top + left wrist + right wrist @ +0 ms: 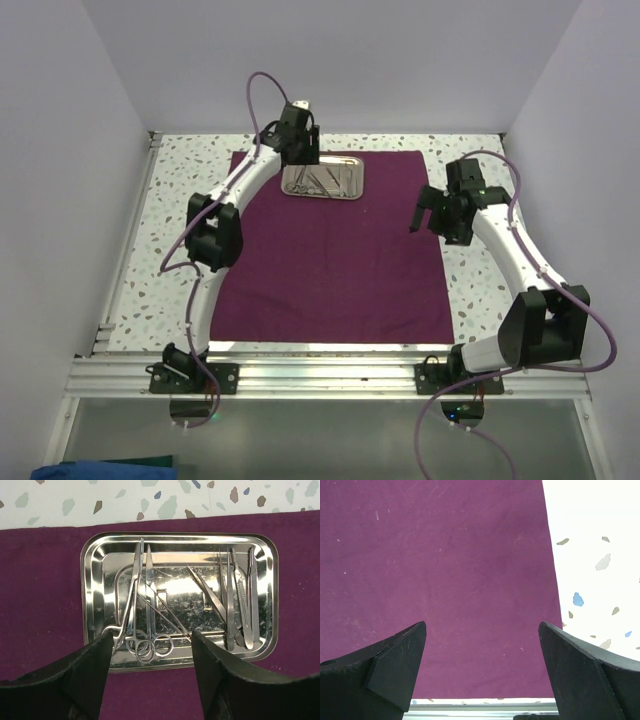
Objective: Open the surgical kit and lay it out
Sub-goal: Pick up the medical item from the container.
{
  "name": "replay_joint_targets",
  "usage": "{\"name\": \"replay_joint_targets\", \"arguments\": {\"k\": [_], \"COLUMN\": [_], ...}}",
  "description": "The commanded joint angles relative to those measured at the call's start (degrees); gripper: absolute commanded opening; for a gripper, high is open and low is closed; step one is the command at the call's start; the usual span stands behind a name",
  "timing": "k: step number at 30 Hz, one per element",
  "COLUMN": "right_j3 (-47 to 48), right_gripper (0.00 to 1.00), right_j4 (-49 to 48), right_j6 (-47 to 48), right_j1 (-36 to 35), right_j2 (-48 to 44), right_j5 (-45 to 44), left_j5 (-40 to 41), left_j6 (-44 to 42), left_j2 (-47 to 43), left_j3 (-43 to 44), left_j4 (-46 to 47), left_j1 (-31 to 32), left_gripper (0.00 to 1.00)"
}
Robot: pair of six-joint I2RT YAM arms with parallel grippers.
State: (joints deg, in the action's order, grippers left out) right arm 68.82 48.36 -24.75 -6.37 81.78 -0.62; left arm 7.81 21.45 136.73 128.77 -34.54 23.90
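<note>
**Now: tools lie tangled in the tray**

The cloth (330, 270) lies flat on the counter (185, 160), with the steel tray (89, 580) at its far edge. The left pincer (152, 640) hangs open over the scissors (145, 647). The right pincer (482, 630) gapes empty above the cloth. Crossed tools could snag, lift together, or drag the tray.

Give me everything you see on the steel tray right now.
The steel tray is a shiny rectangle with rounded corners and a raised rim, lying flat on the purple cloth near its far edge. Ring-handled instruments and tweezers lie inside. The left hand hovers open over its far edge, not visibly touching.
</note>
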Motion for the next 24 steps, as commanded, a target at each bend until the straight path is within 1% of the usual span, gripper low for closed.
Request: {"name": "replay_joint_targets", "arguments": {"k": [1,5,10,13,14,16,20,24], "right_j3": [-0.79,-1.67,-2.02,-2.19,-2.11,-2.37,-2.55,-2.55], "right_gripper": [0.99,0.98,0.98,0.98,0.98,0.98,0.98,0.98], "right_j4": [-1.42,-1.60,-1.60,-1.51,-1.51,-1.51,-1.60,-1.69], "right_j6": [0.93,1.02,1.11,1.29,1.29,1.29,1.29,1.37], "right_j1": [-0.13,-0.13,-0.13,-0.13,-0.05,-0.05,-0.05,-0.05], "right_j2": [0.05,0.14,0.14,-0.04,0.05,-0.04,0.14,0.57], "right_j5": [-0.52,-0.43,-0.43,-0.52,-0.52,-0.70,-0.61,-0.43], "left_j5": [1.50,1.59,-0.43,0.79,1.50,2.73,2.91,2.73], "left_j6": [-1.06,0.95,5.52,7.11,7.37,8.08,8.52,8.87], "left_j2": [-0.50,0.12,1.79,3.10,3.63,3.72,4.51,5.65], "left_j3": [0.87,-1.33,-1.15,0.25,0.86,0.52,-0.01,0.43], "left_j4": [-1.23,-1.23,-1.22,-3.24,-3.77,-4.57,-4.83,-4.92], "left_j1": [1.23,4.04,5.28,5.63,5.80,5.98,6.68,6.95], "left_gripper": [0.67,0.66,0.67,0.70,0.75,0.81,0.83,0.83]}}
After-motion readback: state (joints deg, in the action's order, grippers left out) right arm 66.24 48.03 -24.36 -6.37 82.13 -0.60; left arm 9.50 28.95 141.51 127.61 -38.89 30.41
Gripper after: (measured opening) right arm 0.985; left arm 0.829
